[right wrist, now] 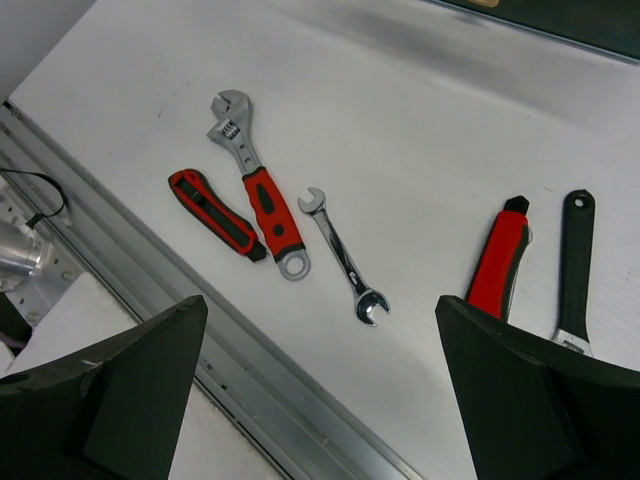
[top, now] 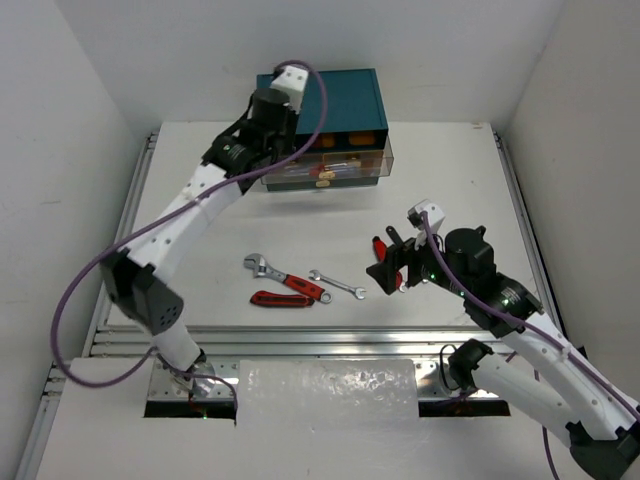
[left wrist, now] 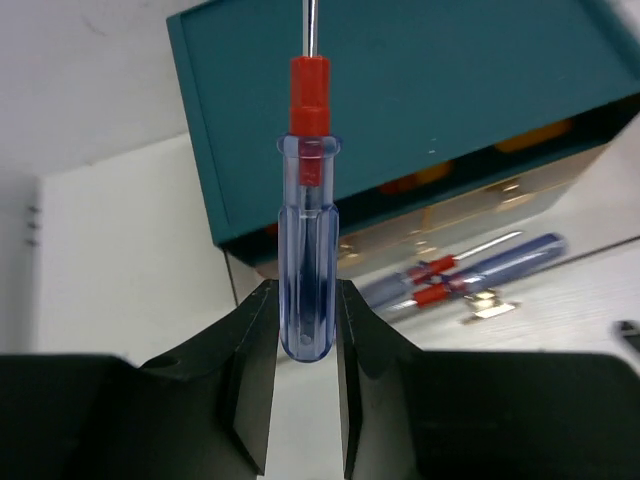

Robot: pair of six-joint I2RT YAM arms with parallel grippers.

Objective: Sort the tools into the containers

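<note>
Left claw (left wrist: 305, 300) clamps blue-handled screwdriver (left wrist: 307, 250) by handle butt, just before teal chest (left wrist: 450, 100). Likely light, stiff, slick plastic; mid-handle grip surer. Right claw (right wrist: 320, 330) gapes wide, well apart from chest.

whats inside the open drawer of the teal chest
In the drawer lie blue-handled screwdrivers with red collars, at least two, plus a small unidentifiable silver piece. The held screwdriver in the left gripper and the chest body hide its left and back parts.
</note>
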